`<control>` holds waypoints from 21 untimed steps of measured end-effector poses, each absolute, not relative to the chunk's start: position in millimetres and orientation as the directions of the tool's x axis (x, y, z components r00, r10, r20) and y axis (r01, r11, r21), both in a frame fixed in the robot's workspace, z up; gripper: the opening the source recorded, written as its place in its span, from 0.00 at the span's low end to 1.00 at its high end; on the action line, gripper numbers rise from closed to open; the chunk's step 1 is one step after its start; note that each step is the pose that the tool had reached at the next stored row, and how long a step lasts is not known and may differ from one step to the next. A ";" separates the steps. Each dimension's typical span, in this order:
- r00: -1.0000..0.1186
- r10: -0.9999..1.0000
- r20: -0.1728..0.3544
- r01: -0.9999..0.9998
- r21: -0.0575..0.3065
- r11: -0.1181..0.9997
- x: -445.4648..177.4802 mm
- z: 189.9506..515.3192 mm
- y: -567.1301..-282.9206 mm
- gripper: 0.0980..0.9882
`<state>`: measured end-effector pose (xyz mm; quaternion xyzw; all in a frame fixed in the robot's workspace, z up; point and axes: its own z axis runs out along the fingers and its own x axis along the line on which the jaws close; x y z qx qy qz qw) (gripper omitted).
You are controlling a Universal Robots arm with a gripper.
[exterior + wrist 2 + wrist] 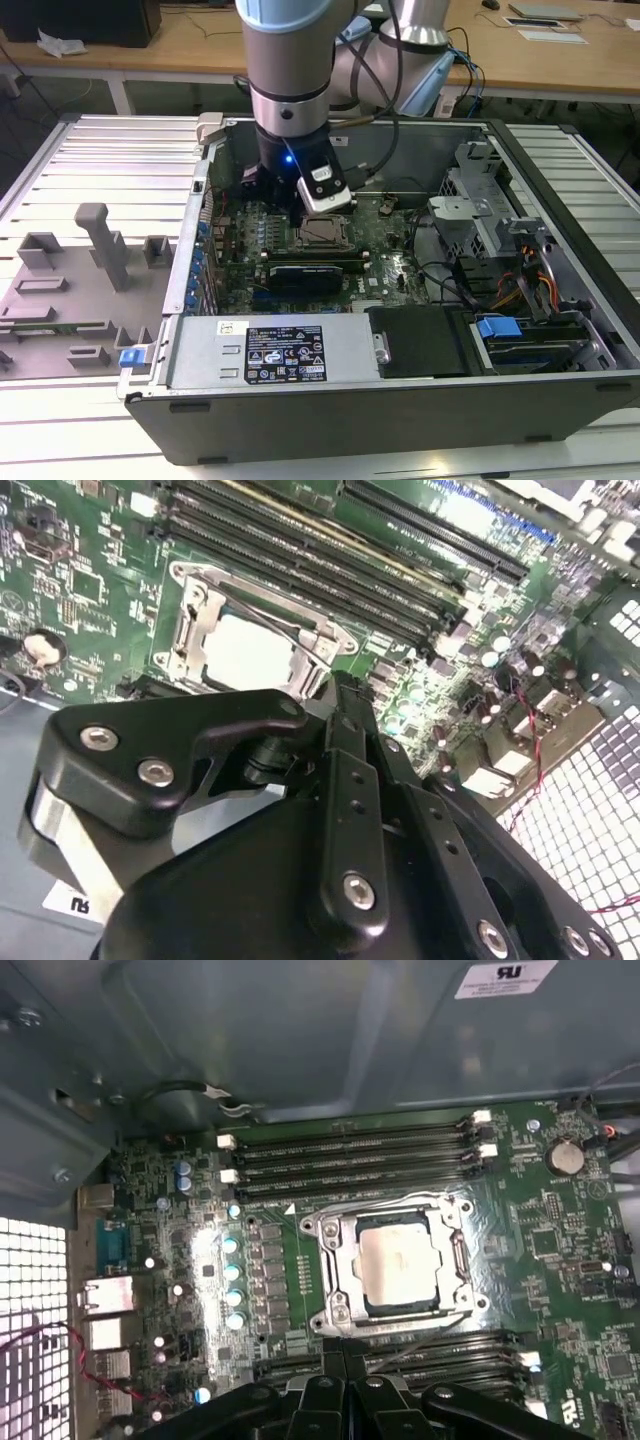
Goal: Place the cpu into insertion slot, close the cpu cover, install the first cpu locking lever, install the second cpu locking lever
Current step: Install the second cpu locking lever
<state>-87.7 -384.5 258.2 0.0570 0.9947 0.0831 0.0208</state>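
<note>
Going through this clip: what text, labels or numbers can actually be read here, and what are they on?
No text reads reliably.
black-and-white label on the metal cover at the case's front: print too small.
white label on the case wall: blurred.
white sticker beside the pincer's body: cut off, unreadable.
motherboard markings: too small.
cpu top: no legible print.

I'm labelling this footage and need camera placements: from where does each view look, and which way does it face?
Exterior view: off the arm, above the open computer case, looking down at the motherboard; the arm and gripper show over the socket.
First wrist view: on the arm, facing the cpu inside its cover; the fingertips look closed together.
Second wrist view: on the arm, looking past the gripper body at the cpu.
Both wrist views share the cpu.
</note>
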 end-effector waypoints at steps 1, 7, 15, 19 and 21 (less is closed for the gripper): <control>-0.993 0.117 -0.030 0.111 0.167 0.980 -86.2 258.3 -385.1 0.01; -0.992 0.120 -0.025 0.114 0.167 0.979 -75.9 257.8 -391.1 0.01; -0.992 0.122 -0.023 0.116 0.177 0.977 -69.6 244.6 -393.8 0.01; -0.992 0.122 -0.022 0.116 0.187 0.975 -74.2 235.6 -393.5 0.01; -0.992 0.122 -0.022 0.116 0.190 0.975 -77.2 232.8 -393.4 0.01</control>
